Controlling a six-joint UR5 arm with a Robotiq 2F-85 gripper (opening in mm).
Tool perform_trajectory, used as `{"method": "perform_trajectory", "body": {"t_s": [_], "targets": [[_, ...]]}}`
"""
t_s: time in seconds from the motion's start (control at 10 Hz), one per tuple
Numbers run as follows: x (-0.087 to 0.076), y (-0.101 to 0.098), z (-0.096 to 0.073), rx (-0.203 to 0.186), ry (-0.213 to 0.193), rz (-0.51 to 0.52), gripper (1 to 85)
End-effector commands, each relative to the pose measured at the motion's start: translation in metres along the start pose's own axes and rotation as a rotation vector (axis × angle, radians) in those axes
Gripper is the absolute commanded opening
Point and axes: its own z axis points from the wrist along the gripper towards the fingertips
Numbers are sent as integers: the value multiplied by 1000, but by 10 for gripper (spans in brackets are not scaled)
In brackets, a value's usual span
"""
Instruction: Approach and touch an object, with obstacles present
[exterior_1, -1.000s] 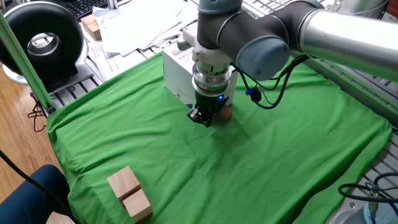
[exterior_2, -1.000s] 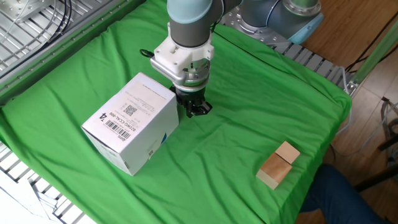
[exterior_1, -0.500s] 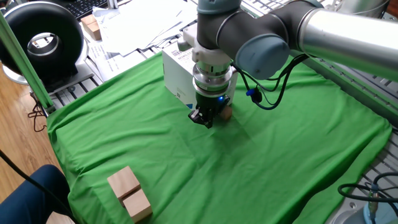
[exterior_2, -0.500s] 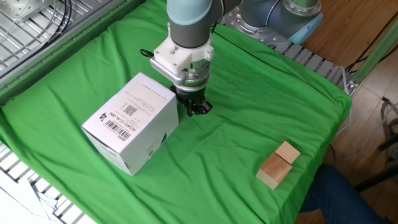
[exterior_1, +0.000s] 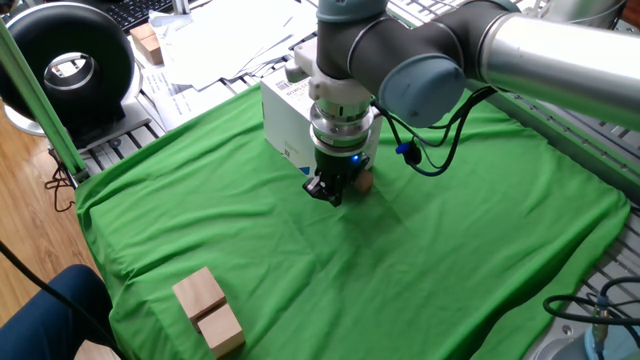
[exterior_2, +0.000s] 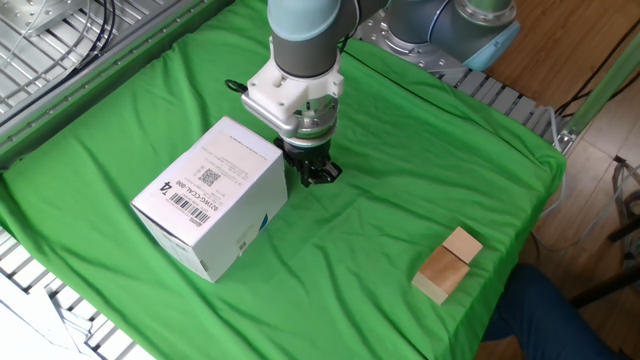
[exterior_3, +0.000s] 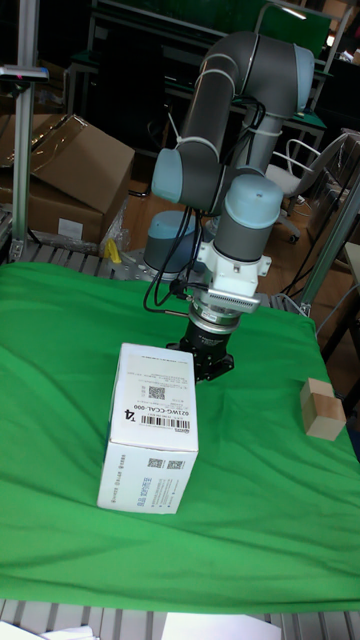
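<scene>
The tiny light-brown cube (exterior_1: 365, 182) lies on the green cloth, peeking out just right of my gripper (exterior_1: 327, 190). It sits close against the fingers, but contact cannot be told. The gripper points straight down at the cloth, shut with nothing between its fingers. The white box (exterior_1: 284, 118) with barcode label stands right behind the gripper. In the other fixed view the gripper (exterior_2: 318, 176) is at the box's (exterior_2: 208, 196) right corner and the cube is hidden. In the tall fixed view the gripper (exterior_3: 210, 369) is low behind the box (exterior_3: 150, 426).
Two larger pale wooden blocks (exterior_1: 208, 311) lie together near the cloth's front corner, far from the gripper; they also show as blocks (exterior_2: 448, 264) and blocks (exterior_3: 321, 408). A black round device (exterior_1: 70, 62) and papers sit beyond the cloth's edge.
</scene>
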Motion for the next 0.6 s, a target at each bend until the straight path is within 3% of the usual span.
{"method": "perform_trajectory", "body": {"t_s": [0.0, 0.5], "targets": [[-2, 2, -1, -10, -7, -3, 23], [-3, -6, 9, -16, -7, -24, 23]]}}
